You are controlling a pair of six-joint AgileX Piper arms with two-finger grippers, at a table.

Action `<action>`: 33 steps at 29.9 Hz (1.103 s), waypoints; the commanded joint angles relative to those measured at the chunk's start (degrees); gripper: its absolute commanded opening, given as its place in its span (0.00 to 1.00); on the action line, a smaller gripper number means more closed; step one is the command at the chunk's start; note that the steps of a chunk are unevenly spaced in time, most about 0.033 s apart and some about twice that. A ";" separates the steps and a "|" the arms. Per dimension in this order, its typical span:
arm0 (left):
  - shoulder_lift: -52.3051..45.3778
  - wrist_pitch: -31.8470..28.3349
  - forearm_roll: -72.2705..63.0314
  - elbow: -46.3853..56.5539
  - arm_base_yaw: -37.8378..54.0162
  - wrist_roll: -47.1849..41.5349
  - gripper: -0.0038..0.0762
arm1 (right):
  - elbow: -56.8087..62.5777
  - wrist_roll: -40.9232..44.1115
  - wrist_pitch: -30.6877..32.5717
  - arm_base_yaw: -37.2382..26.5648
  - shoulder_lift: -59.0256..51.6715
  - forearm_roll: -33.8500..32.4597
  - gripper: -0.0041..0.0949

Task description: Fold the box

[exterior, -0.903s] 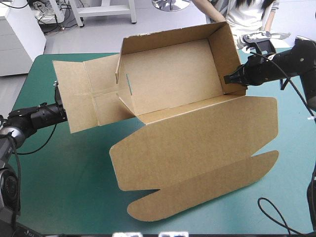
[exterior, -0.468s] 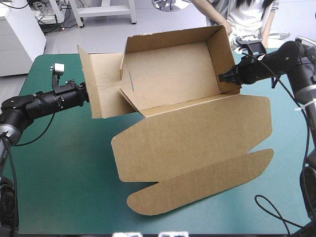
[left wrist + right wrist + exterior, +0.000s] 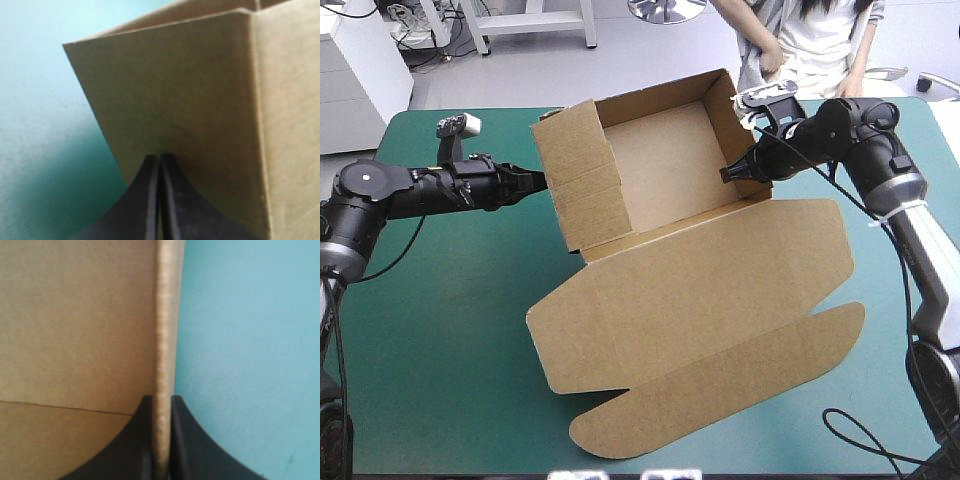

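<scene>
Now my right gripper clamps the box at its right wall. My left gripper, clenched, touches the left wall.

the left gripper has its black fingers pressed together in one pointed arch, tips against a raised wall of the brown box. bare teal-green cover lies beside that wall.

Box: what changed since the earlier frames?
The left end effector, fingers shut, drove toward the box and swung its left side panel up from spread-out to upright; the whole box shifted slightly left. Unchanged: right end effector clamped on the right wall, lid flat on the teal-green cover.
</scene>
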 commanded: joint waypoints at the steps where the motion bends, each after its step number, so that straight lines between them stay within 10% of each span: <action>1: -3.36 -2.49 6.81 -3.77 -2.46 -8.72 0.03 | -1.73 0.91 -4.84 1.22 -2.56 1.16 0.03; 16: -4.25 -3.77 25.19 -9.06 -10.60 -16.36 0.06 | -1.73 2.81 -3.66 1.51 -1.02 -1.20 0.03; 27: -4.25 -2.91 24.92 -9.06 -10.49 -20.27 0.73 | -1.73 2.81 -3.22 1.51 0.77 -1.62 0.03; 33: -4.25 -2.21 22.81 -9.06 -10.49 -23.03 0.73 | -1.73 2.81 -3.08 1.51 1.58 -1.87 0.03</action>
